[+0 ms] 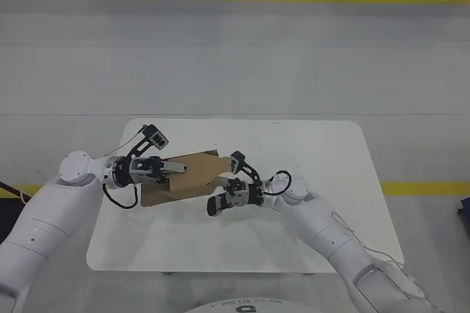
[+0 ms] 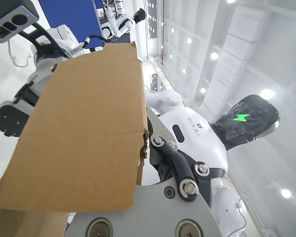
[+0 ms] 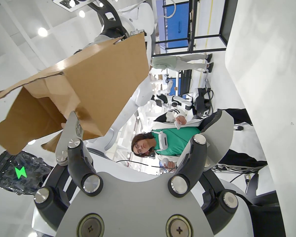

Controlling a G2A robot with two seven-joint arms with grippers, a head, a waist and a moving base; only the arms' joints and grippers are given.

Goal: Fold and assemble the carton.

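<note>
A brown carton (image 1: 192,178) sits partly opened in the left half of the white table (image 1: 321,156). My left gripper (image 1: 172,167) is at its left edge, shut on a wall of the carton (image 2: 88,124). One finger (image 2: 160,129) presses that wall's edge and the other is hidden behind the cardboard. My right gripper (image 1: 217,196) stands open at the carton's front right corner. In the right wrist view one fingertip (image 3: 72,122) touches the carton (image 3: 88,75) near a loose flap, while the other finger (image 3: 219,127) is far apart from it. The right gripper (image 2: 8,119) also appears beyond the carton in the left wrist view.
Bare white tabletop lies to the right of the carton (image 1: 329,203) and along the front edge (image 1: 219,250). A yellow floor line (image 1: 431,188) runs beside the table.
</note>
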